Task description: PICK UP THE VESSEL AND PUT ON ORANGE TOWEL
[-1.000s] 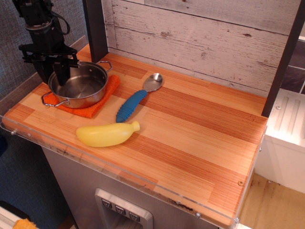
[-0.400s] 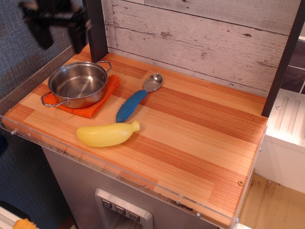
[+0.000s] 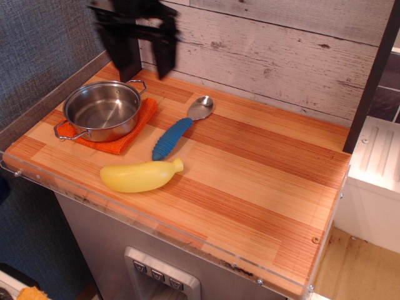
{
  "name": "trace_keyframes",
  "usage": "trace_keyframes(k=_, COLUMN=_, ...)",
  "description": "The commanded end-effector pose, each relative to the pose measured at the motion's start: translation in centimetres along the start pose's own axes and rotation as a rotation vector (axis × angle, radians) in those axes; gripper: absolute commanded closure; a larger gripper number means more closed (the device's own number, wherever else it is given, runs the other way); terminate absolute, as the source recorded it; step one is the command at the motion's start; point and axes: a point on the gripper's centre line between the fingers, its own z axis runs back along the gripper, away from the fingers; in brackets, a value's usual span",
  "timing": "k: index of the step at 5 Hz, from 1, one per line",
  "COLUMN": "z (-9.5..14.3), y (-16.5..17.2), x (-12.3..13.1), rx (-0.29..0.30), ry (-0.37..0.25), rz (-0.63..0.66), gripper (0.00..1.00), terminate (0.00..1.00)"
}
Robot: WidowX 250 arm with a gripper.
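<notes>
The shiny steel vessel (image 3: 102, 110) with two wire loop handles stands upright on the orange towel (image 3: 130, 133) at the back left of the wooden counter. The towel shows only along the pot's right and front edges. My gripper (image 3: 148, 65) hangs in the air above and to the right of the pot, near the dark post, blurred by motion. Its two dark fingers (image 3: 165, 53) are spread apart with nothing between them.
A blue-handled metal spoon (image 3: 177, 131) lies right of the towel. A yellow banana (image 3: 140, 175) lies near the front edge. A dark post (image 3: 125, 37) stands at the back left; a plank wall (image 3: 269, 50) backs the counter. A clear strip (image 3: 156, 228) lines the front edge.
The gripper has risen from the pot's left rim and swung up and to the right, open and empty. The pot stays on the towel.
</notes>
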Motion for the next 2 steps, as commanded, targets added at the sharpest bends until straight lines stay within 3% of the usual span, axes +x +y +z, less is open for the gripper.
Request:
trace_keyframes(k=1, z=1.64, y=-0.93, x=-0.45, rx=0.027, ry=-0.063, rz=-0.031, gripper=0.00, terminate=0.00)
trace_keyframes(k=2, z=1.64, y=-0.93, x=-0.45, rx=0.027, ry=-0.063, rz=-0.031, gripper=0.00, terminate=1.00)
